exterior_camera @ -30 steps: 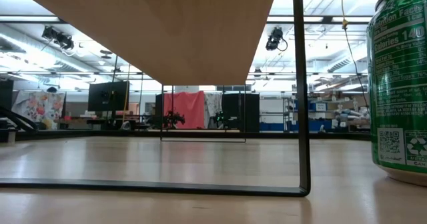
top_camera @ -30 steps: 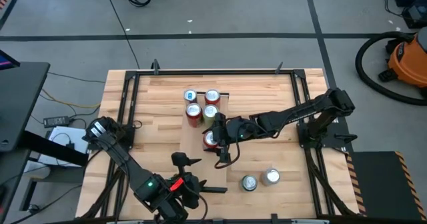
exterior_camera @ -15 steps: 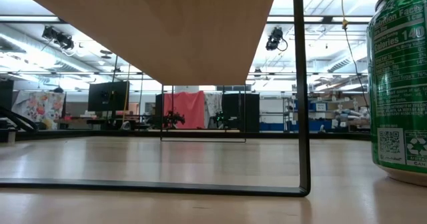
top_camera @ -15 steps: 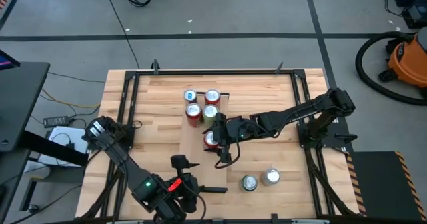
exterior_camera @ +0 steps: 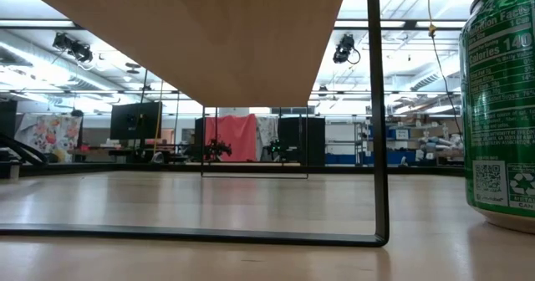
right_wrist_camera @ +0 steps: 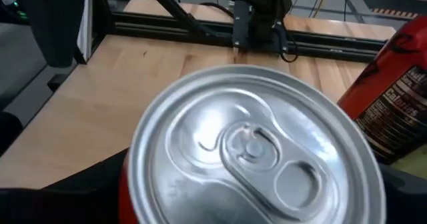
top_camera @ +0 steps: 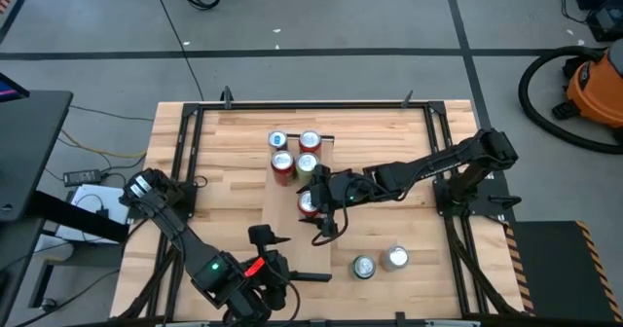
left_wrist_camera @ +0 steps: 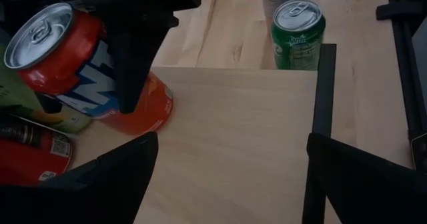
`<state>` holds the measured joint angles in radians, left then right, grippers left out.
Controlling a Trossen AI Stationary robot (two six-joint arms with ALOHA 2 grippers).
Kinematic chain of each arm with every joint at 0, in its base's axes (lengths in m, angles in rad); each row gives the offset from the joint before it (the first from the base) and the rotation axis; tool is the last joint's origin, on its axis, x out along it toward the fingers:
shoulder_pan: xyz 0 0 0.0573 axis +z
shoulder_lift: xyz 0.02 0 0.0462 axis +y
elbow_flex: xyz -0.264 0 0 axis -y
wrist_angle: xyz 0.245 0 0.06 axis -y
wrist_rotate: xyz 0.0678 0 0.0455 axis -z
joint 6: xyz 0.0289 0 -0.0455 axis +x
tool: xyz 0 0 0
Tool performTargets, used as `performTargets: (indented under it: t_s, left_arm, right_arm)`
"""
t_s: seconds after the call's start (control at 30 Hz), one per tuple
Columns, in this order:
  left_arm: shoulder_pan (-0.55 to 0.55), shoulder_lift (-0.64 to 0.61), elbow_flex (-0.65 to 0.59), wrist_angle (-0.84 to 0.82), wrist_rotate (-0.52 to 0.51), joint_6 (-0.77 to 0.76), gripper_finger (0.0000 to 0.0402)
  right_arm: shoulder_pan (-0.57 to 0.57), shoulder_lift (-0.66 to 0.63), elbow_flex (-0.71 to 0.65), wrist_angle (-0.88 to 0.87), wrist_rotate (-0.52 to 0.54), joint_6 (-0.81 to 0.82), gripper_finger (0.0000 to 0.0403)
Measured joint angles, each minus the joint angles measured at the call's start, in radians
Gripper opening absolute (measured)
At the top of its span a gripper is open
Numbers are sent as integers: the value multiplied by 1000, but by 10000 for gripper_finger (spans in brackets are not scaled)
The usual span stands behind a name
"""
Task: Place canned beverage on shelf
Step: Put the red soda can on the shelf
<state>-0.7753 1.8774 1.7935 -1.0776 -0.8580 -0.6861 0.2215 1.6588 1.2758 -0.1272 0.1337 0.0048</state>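
Low view: green can cut off; right hand's fingers unseen.

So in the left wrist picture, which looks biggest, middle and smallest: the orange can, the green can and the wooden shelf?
1. The shelf, it fills most of the picture.
2. The orange can, which sits close to the camera.
3. The green can.

The green can stands farther off, so the two cans may really be alike.
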Motion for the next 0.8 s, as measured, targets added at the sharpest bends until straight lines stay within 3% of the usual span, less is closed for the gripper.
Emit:
performTargets:
  t_s: [0.63, 0.8]
  left_arm:
    - [-1, 0, 0, -64, 0, -63, 395]
    - [2, 0, 0, -64, 0, -63, 395]
  right_arm:
    - [31, -97, 2, 108, 60, -116, 375]
    - [79, -169, 2, 73, 155, -174, 374]
